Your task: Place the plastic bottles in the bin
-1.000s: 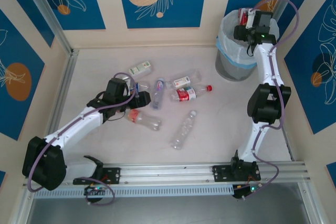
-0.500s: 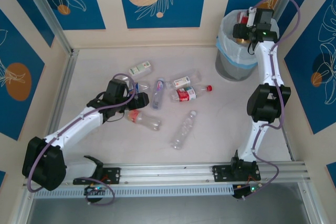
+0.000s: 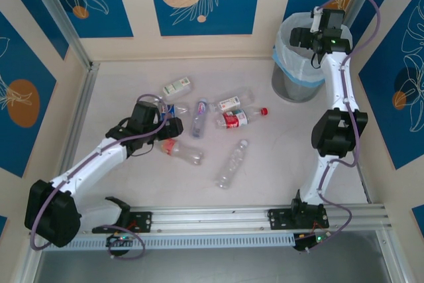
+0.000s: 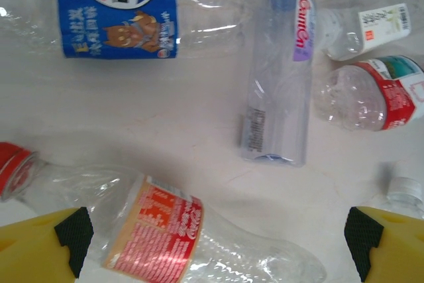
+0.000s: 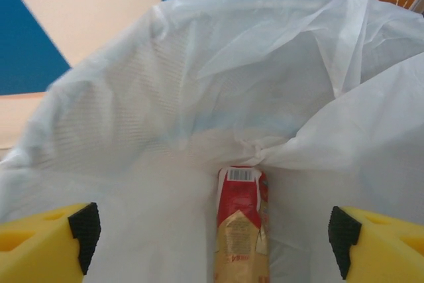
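The left gripper (image 4: 215,236) hangs over the pale table (image 3: 278,157) with its yellow fingers spread wide. A crushed clear plastic bottle with an orange-red label and red cap (image 4: 156,230) lies between them, and a blue-labelled bottle (image 4: 116,8) lies beyond. Farther off, the right gripper (image 3: 299,35) stands over the round grey metal bin (image 3: 291,87), jaws wide apart. Its wrist camera looks into the translucent white bag (image 5: 199,64), where a red-and-gold-labelled bottle (image 5: 242,230) lies loose.

The table (image 3: 278,164) is lit brightly and evenly from above — only faint, soft shadows are cast beside the arms (image 3: 99,157). Small glints are seen on the bottles (image 4: 278,77), and the bag (image 5: 199,64) is rendered pale, slightly soft in focus.
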Controlling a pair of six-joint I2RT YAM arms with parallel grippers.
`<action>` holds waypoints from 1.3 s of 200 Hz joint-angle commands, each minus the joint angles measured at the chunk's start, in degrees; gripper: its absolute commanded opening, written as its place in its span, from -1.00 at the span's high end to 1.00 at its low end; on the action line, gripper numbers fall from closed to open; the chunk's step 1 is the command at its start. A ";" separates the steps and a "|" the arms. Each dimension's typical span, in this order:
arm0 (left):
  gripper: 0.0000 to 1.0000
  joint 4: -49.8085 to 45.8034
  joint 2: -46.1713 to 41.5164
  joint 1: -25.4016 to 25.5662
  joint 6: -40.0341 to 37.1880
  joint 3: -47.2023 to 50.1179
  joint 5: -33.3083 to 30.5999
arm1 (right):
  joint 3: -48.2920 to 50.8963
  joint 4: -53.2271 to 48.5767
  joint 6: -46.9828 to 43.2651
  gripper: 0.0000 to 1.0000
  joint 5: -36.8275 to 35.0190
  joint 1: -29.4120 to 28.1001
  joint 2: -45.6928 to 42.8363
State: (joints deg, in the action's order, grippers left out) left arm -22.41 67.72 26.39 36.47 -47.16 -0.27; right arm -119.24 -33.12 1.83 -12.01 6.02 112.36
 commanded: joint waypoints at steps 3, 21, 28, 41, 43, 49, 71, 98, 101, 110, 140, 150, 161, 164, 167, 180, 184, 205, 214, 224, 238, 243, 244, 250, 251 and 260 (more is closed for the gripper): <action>-0.98 -2.92 -2.95 0.58 3.79 1.52 -5.65 | 3.90 3.05 1.78 -0.99 1.57 -2.78 -10.34; -0.98 -3.44 -4.57 0.53 7.44 2.99 -7.83 | 10.47 6.31 1.99 -0.99 1.41 -5.83 -17.03; -0.98 -3.94 -5.15 0.55 9.07 3.48 -8.43 | 14.13 8.05 2.18 -0.99 1.40 -7.22 -20.07; -0.98 -5.12 -6.13 0.58 12.76 4.25 -9.13 | 21.70 12.37 2.48 -0.99 2.41 -10.30 -26.19; -0.98 -5.23 -6.27 0.56 13.17 4.39 -9.15 | 23.11 13.26 2.55 -0.99 2.62 -10.78 -27.03; -0.98 -5.79 -6.78 0.56 14.86 4.80 -8.90 | 26.72 16.17 2.86 -0.99 3.37 -12.26 -29.28; -0.98 -8.06 -7.69 0.48 20.34 5.48 -7.33 | 40.14 25.25 5.61 -0.99 7.12 -16.76 -38.07; -0.98 -11.68 -6.40 0.56 29.36 5.31 -6.67 | 52.03 30.77 11.66 -0.99 12.35 -20.17 -44.39; -0.98 -12.48 -6.06 0.51 30.69 5.09 -6.89 | 53.21 31.28 12.24 -0.99 12.82 -20.60 -44.94; -0.98 -14.85 -4.75 0.45 33.76 4.24 -7.42 | 56.63 33.16 13.60 -0.99 13.70 -21.90 -46.48; -0.98 -15.55 -1.78 0.43 38.28 3.38 -8.74 | 66.75 40.68 15.75 -0.99 12.54 -27.05 -50.99; -0.98 -16.04 -1.46 0.50 40.48 3.55 -10.69 | 68.75 42.02 16.06 -0.99 13.15 -28.40 -51.81; -0.98 -16.49 -1.37 0.48 42.23 3.56 -13.01 | 69.82 41.95 15.06 -0.99 13.77 -29.79 -52.35; -0.98 -16.70 -1.37 0.43 42.65 3.50 -13.65 | 70.04 41.84 14.73 -0.99 13.66 -30.16 -52.41; -0.98 -17.01 -1.37 0.47 43.24 3.41 -14.22 | 70.22 41.67 14.44 -0.99 13.40 -30.51 -52.49; -0.97 -17.43 -1.45 0.47 46.24 3.45 -16.20 | 70.61 41.09 13.51 -0.99 12.65 -31.79 -52.44; -0.97 -17.04 -1.49 0.43 46.88 3.54 -16.50 | 70.65 41.12 13.37 -0.99 12.50 -32.08 -52.36; -0.96 -13.41 -0.34 0.41 47.96 3.97 -16.92 | 70.54 40.80 13.37 -0.99 12.53 -33.00 -51.82; -0.96 -13.63 0.96 0.36 48.08 2.87 -17.62 | 70.29 40.72 13.41 -0.99 12.42 -33.38 -51.50; -0.96 -14.54 2.74 0.24 48.08 1.32 -18.49 | 70.20 40.77 13.51 -0.99 11.95 -33.83 -51.21; -0.94 -15.20 5.09 0.02 48.84 -0.61 -18.72 | 70.01 40.96 13.28 -0.99 11.25 -34.44 -50.94; -0.93 -15.13 5.88 -0.09 49.19 -1.01 -18.46 | 69.98 41.05 13.28 -0.99 10.94 -34.62 -50.87; -0.93 -15.08 6.03 -0.15 49.30 -1.10 -18.41 | 70.00 41.09 13.28 -0.99 10.91 -34.65 -50.90; -0.92 -14.72 6.90 -0.18 49.77 -1.55 -18.00 | 69.90 41.01 13.16 -0.99 10.72 -34.80 -50.83; -0.92 -14.65 7.12 -0.23 49.85 -1.63 -17.92 | 69.92 41.02 13.09 -0.99 10.71 -34.83 -50.83; -0.91 -13.92 8.47 -0.50 50.29 -2.12 -17.32 | 69.89 40.79 13.00 -0.99 10.34 -35.01 -50.78</action>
State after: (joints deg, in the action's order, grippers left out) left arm -36.07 73.63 26.35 81.76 -46.61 -16.84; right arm -48.95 6.11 15.59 -0.03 -28.16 61.34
